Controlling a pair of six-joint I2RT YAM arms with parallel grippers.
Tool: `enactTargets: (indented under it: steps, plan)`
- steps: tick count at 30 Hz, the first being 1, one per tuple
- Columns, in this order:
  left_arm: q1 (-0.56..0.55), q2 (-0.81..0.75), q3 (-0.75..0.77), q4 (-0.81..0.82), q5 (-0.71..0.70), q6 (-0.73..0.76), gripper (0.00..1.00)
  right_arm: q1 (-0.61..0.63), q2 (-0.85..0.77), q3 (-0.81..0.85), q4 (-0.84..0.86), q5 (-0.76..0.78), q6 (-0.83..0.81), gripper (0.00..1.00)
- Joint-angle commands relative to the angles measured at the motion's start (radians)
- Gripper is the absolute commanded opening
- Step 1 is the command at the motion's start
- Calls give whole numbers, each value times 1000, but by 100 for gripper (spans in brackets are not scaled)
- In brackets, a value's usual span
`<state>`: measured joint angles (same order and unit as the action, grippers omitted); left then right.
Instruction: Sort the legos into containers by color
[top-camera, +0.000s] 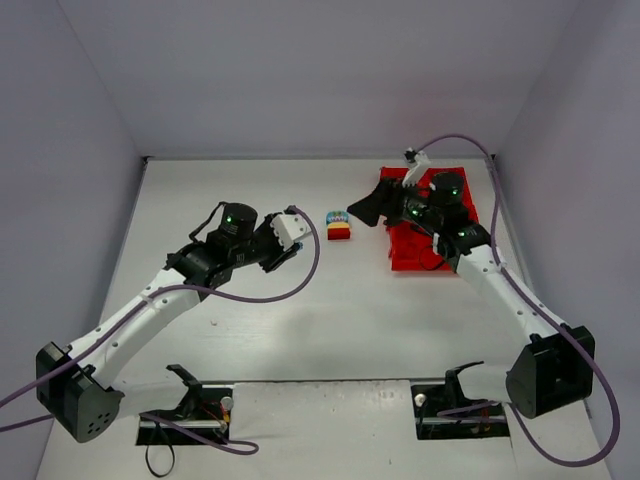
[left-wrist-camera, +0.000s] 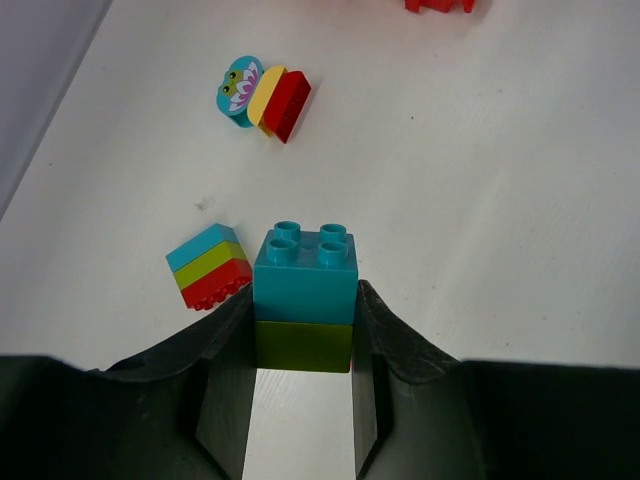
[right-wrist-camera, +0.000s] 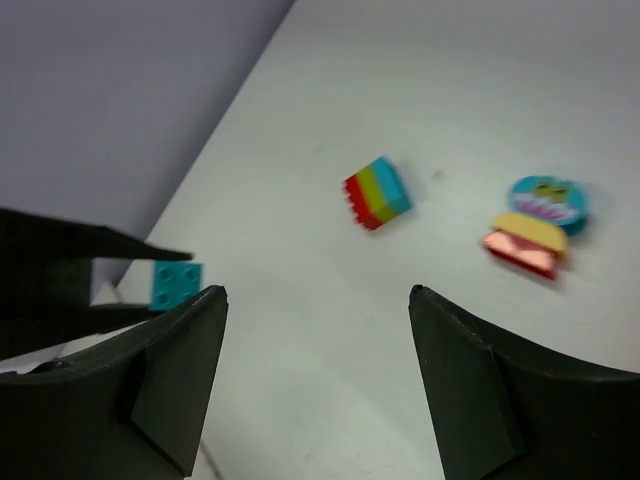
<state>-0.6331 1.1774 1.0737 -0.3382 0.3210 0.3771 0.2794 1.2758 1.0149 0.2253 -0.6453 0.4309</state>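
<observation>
My left gripper (left-wrist-camera: 305, 300) is shut on a teal brick stacked on a green brick (left-wrist-camera: 305, 275), held well above the table. It sits left of centre in the top view (top-camera: 287, 250). A teal, green and red stack (left-wrist-camera: 210, 267) lies on its side just left of it. A teal frog piece with a yellow and a red brick (left-wrist-camera: 262, 95) lies farther off, also in the top view (top-camera: 338, 225). My right gripper (right-wrist-camera: 315, 295) is open and empty, at the red tray's left edge (top-camera: 365, 210). The red tray (top-camera: 408, 252) is partly hidden by the right arm.
The right wrist view shows the tilted stack (right-wrist-camera: 378, 192), the frog stack (right-wrist-camera: 535, 225) and the held teal brick (right-wrist-camera: 176, 284) between the left fingers. Grey walls enclose the white table (top-camera: 330, 320) at back and sides. Purple cables loop off both arms.
</observation>
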Motion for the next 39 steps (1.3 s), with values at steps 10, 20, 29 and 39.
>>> enactTargets:
  steps: [10,20,29,39]
  plan:
    - [-16,-62,-4,91,39,22,17,222,94,-3,298,-152,250,70]
    - [-17,-64,0,87,24,23,17,331,168,28,309,-122,252,68]
    - [-16,-65,0,84,30,25,17,362,198,40,292,-94,227,56]
    - [-17,-44,11,65,26,26,17,337,182,71,209,-47,154,0]
